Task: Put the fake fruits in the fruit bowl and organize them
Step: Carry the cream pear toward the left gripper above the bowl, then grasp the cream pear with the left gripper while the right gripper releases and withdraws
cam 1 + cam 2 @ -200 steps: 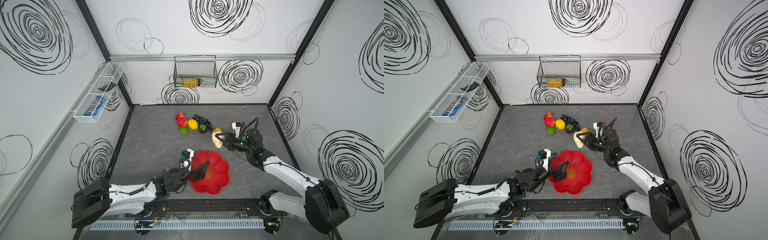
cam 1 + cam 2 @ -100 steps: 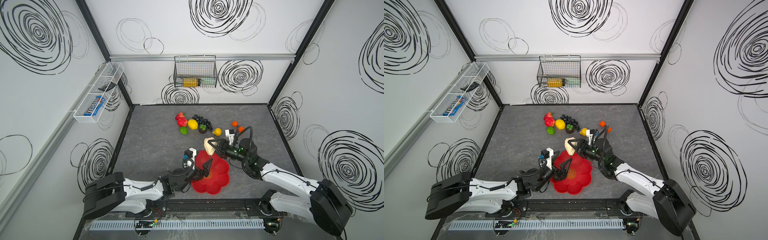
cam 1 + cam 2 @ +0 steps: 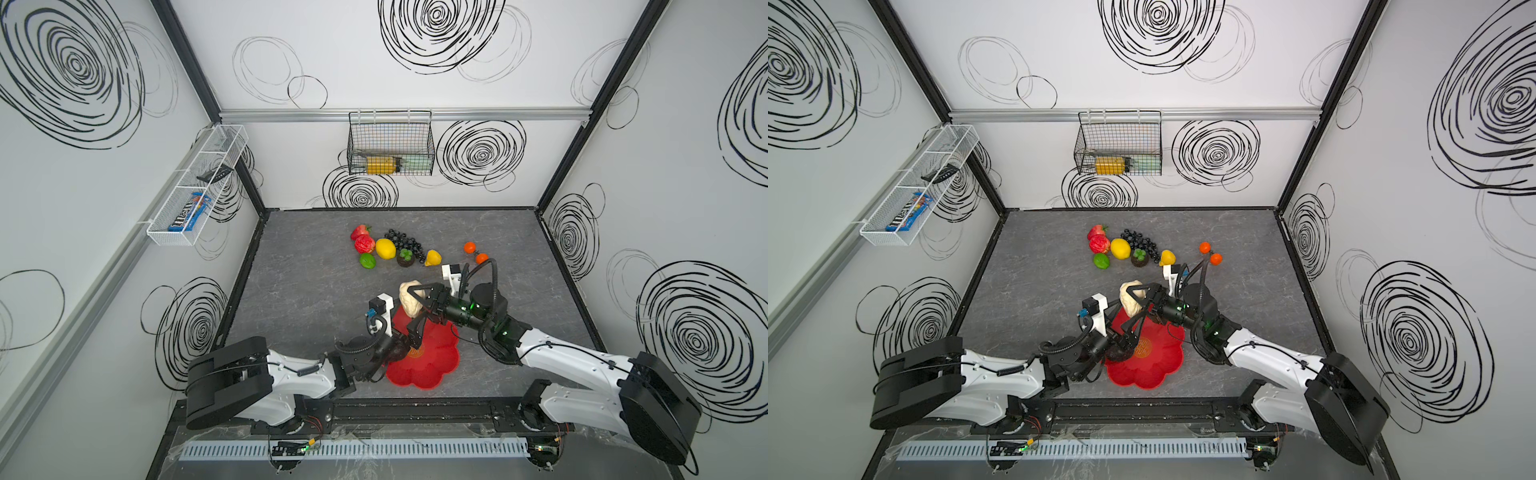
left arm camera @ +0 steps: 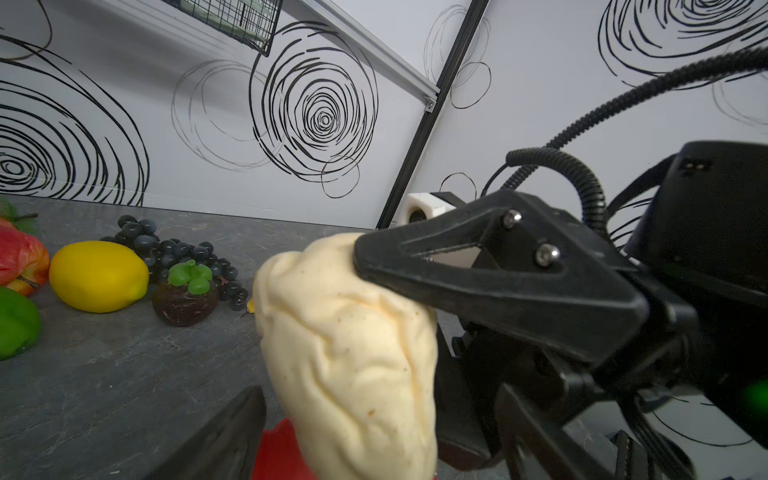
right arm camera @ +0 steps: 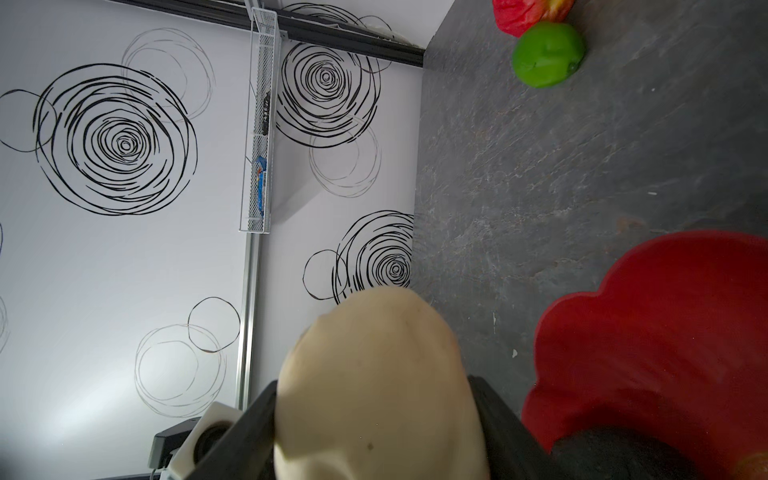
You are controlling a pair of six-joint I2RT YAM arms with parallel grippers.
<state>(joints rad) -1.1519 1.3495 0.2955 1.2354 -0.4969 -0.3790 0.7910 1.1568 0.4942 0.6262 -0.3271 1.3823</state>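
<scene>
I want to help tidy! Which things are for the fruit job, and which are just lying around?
For the job: beige lumpy fruit, red bowl.
Just lying about: lemon, lime, grapes, oranges, black wire basket, white mesh basket, candy packet.

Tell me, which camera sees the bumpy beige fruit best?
The left wrist view: the bumpy beige fruit fills the middle, lumps and speckles sharp. The right wrist view shows the fruit from a smoother side, partly cut off. In both top views the fruit is small.
</scene>
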